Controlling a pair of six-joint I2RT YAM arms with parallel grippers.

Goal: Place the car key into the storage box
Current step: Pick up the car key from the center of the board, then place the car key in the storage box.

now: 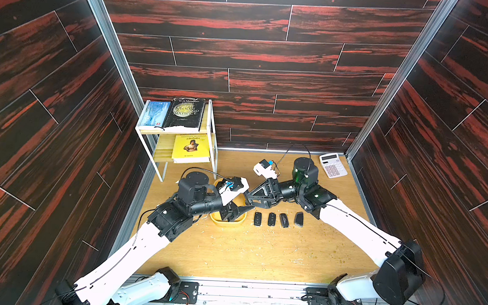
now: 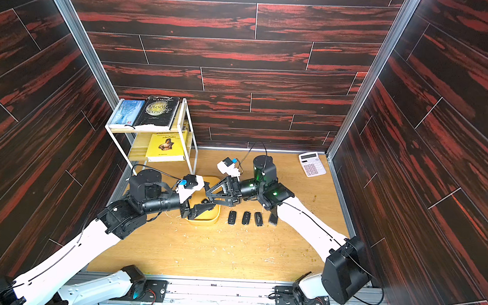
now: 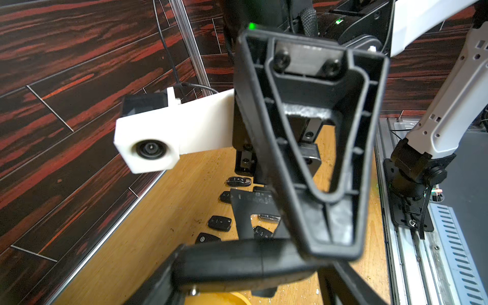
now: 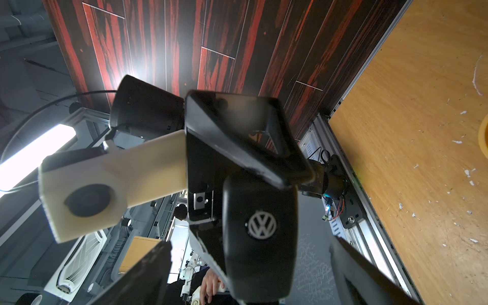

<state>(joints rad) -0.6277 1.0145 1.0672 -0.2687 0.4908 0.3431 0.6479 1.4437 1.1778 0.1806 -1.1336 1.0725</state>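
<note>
Your left fingers (image 4: pixel 208 132) grip the car key (image 4: pixel 260 237) over the yellow storage box (image 2: pixel 202 220). Your right fingers (image 4: pixel 142 277) stand spread wide either side of it, not touching.

You see the right gripper (image 3: pixel 290 239) close up, white camera mount (image 3: pixel 158 140) at its side, the car key (image 3: pixel 237 261) crosswise near it. Beyond, key fobs (image 3: pixel 219 223) lie in a row on the wooden table (image 3: pixel 158 224).
</note>
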